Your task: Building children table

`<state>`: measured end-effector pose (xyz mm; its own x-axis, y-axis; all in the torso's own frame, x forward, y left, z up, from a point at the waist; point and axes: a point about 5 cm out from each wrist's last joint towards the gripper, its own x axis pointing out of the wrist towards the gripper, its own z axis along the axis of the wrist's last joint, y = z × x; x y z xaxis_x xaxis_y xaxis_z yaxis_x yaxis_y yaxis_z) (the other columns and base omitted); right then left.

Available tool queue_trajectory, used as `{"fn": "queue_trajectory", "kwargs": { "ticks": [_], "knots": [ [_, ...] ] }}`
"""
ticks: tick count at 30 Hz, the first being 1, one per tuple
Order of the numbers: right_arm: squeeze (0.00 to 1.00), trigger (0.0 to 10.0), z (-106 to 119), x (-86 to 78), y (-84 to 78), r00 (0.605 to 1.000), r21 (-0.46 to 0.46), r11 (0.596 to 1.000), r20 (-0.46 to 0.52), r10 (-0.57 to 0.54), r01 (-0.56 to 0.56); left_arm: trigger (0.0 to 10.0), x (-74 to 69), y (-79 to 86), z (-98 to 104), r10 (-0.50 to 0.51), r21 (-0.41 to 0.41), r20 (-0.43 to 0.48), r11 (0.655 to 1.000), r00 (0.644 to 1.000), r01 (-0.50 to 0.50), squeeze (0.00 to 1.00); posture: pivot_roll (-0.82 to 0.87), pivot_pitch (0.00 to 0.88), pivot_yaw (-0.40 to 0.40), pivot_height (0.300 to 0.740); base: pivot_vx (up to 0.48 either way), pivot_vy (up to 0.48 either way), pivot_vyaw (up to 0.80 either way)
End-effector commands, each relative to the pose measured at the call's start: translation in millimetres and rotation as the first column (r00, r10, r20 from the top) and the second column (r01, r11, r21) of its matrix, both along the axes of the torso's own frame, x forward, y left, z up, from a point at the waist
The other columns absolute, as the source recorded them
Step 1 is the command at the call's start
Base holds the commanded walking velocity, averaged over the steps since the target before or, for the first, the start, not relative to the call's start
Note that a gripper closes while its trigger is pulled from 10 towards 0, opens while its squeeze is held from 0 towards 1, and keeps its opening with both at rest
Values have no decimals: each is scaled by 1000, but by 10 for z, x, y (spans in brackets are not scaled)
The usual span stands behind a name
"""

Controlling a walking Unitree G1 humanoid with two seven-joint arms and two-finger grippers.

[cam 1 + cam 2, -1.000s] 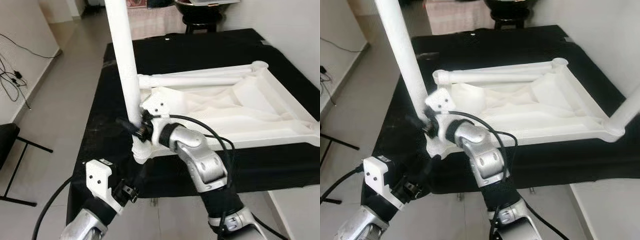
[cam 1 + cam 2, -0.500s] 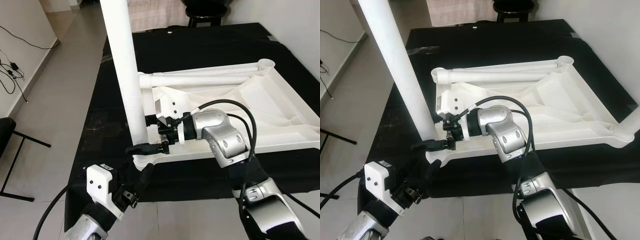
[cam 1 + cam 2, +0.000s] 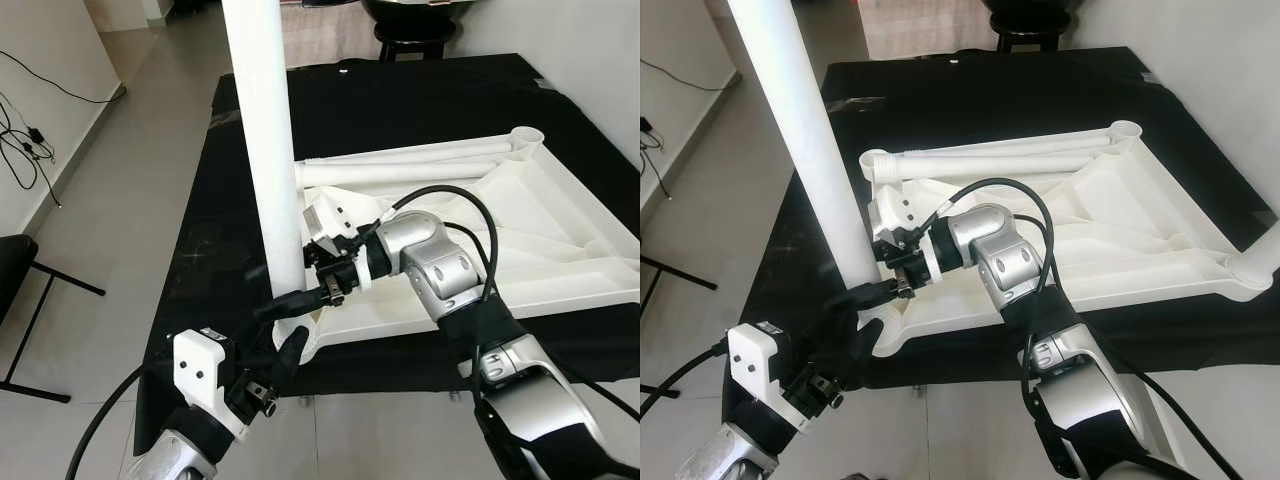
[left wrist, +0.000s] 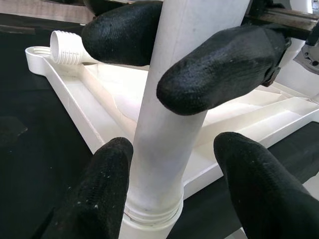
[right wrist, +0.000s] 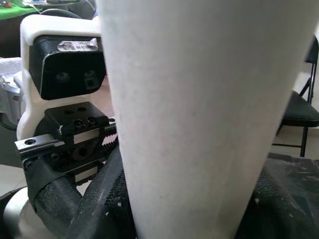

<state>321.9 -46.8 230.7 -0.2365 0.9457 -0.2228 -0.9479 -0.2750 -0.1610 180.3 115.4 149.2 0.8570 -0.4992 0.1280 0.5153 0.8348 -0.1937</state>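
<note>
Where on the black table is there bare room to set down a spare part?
The black table is bare behind the white tabletop, and along its left edge beside the upright leg. The near corner is crowded: the left gripper and right gripper meet there.

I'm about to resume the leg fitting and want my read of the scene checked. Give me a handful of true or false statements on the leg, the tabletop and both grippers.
1. The upright white plastic table leg stands in a corner socket of the upside-down white plastic tabletop. True.
2. Both the left gripper and the right gripper are at the base of that leg. True.
3. The tabletop lies on bare tiled floor. False: it lies on a black cloth.
4. A second white leg lies flat along the tabletop's far edge. True.
5. The left gripper grips the lying leg. False: its fingers flank the upright one.
</note>
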Motion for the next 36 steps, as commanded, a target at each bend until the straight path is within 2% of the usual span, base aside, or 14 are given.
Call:
{"fn": "queue_trajectory", "kwargs": {
  "ticks": [1, 6, 8, 10, 15, 19, 20, 22, 23, 29, 30, 31, 32, 36],
  "knots": [
    [0, 0, -20, -30, 36, 999, -2, 999, -10, 51, -51, 10000, -18, 5, 0, 9, 6, -6, 1000, 1000, -9, 0, 101, 156, 17, 740, 0, 0, 0],
    [0, 0, -401, -56, 85, 884, 23, 886, -77, -461, 464, 10000, -8, 17, 10, 13, 8, -3, 1000, 1000, -13, 0, 99, 179, 17, 740, 0, 0, 0],
    [0, 0, -401, -56, 85, 884, 23, 886, -77, -461, 464, 10000, -8, 17, 10, 13, 8, -3, 1000, 1000, -13, 0, 99, 179, 17, 740, 0, 0, 0],
    [0, 0, -760, -220, -16, 593, -59, 599, -97, -799, 798, 10000, -3, 40, 22, 15, 10, 0, 1000, 1000, -15, 0, 88, 188, 35, 740, 0, 0, 0],
    [0, 0, -704, -261, -22, 501, -6, 503, -64, -863, 864, 10000, 19, 65, 16, 10, 17, -2, 1000, 1000, -10, 0, 77, 172, 51, 740, 0, 0, 0],
    [0, 0, -582, -171, 78, 515, 50, 513, -71, -854, 857, 10000, 44, 74, 6, 4, 25, -4, 1000, 1000, -4, 0, 88, 161, 51, 740, 0, 0, 0],
    [0, 9647, -532, -127, 116, 539, 68, 535, -80, -838, 842, 10000, 47, 78, 3, 6, 27, -4, 1000, 1000, -6, 0, 92, 159, 52, 740, 0, 0, 0],
    [0, 10000, -485, -112, 149, 576, 86, 570, -105, -810, 817, 10000, 48, 81, 4, 10, 29, -4, 1000, 1000, -10, 0, 93, 157, 51, 740, 0, 0, 0],
    [1000, 10000, -409, -152, 199, 647, 103, 639, -133, -750, 762, 10000, 49, 86, 6, 16, 30, -3, 999, 1000, -16, 0, 95, 160, 51, 740, 0, 0, 0],
    [1000, 10000, -199, -235, 183, 828, 167, 811, -136, -544, 561, 10000, 52, 81, 11, 22, 31, -1, 999, 1000, -22, 0, 97, 159, 50, 740, 0, 0, 0],
    [267, 10000, -160, -221, 136, 877, 165, 861, -105, -469, 480, 10000, 53, 77, 12, 21, 31, -1, 999, 1000, -21, 0, 97, 160, 48, 740, 0, 0, 0],
    [267, 10000, -160, -221, 136, 877, 165, 861, -105, -469, 480, 10000, 53, 77, 12, 21, 31, -1, 999, 1000, -21, 0, 97, 160, 48, 740, 0, 0, 0],
    [0, 10000, -129, -202, 92, 912, 154, 899, -55, -406, 409, 10000, 52, 73, 12, 19, 32, -1, 999, 1000, -19, 0, 96, 161, 50, 740, 0, 0, 0],
    [0, 10000, -35, -111, 34, 963, 111, 958, 28, -267, 263, 10000, 45, 71, 14, 20, 33, -1, 999, 1000, -20, 0, 101, 168, 48, 740, 0, 0, 0]
  ]
}}
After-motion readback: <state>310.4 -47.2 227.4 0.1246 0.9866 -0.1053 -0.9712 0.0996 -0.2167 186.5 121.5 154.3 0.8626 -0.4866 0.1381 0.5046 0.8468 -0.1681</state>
